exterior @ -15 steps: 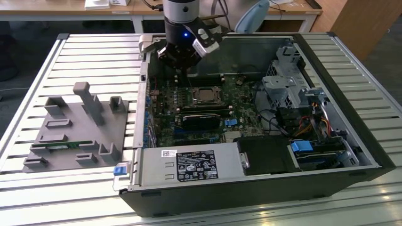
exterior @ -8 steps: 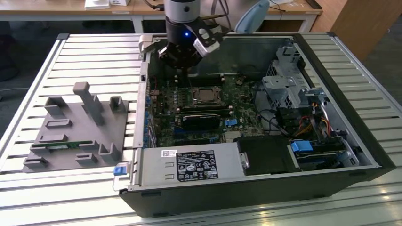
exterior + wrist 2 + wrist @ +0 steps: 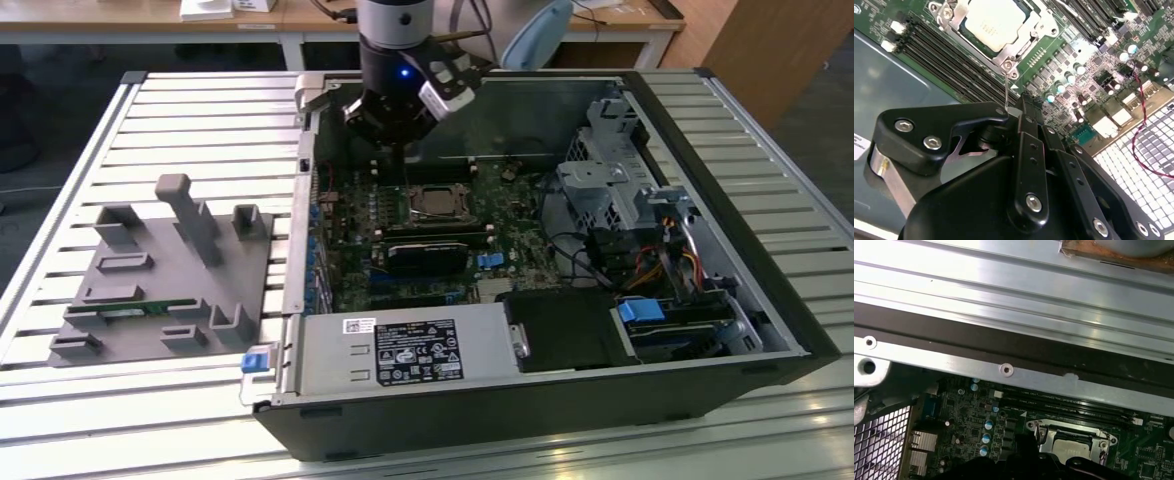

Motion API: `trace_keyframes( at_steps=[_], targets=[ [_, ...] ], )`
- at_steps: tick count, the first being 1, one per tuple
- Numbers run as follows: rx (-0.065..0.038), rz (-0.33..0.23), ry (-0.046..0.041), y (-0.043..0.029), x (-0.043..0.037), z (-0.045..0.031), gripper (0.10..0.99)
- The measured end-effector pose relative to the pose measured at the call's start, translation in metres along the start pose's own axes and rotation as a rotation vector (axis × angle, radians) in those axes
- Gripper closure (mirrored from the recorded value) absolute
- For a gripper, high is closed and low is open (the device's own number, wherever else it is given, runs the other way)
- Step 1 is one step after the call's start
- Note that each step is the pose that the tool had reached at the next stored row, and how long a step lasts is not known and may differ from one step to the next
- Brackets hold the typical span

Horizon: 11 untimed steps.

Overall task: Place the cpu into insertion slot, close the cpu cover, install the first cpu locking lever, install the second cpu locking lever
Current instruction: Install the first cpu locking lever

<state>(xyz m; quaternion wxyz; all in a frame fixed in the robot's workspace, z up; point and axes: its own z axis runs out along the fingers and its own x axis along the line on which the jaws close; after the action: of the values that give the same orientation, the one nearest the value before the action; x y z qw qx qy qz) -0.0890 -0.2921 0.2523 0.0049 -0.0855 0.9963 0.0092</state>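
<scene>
Seemingly fingers (image 3: 1027, 145) pinch thin locking lever (image 3: 1005, 90) beside cpu cover (image 3: 1002, 56); w/ sideways drag it may slip out.

An open black computer case (image 3: 534, 415) lies on a slatted metal table (image 3: 80, 130), with a grey power supply (image 3: 334, 352) inside and a grey moulded holder (image 3: 134, 300) beside it, toward the exterior view's left.

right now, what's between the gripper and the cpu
In the second wrist view, a thin locking lever spans from gripper to the cpu cover around the cpu.
</scene>
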Motion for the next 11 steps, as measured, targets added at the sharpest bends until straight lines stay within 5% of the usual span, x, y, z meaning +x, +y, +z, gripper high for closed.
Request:
trace_keyframes(
  at_steps=[11],
  targets=[
    [0.0,0.0,0.0,-0.0011,-0.0066,0.0001,0.98]
  ],
)
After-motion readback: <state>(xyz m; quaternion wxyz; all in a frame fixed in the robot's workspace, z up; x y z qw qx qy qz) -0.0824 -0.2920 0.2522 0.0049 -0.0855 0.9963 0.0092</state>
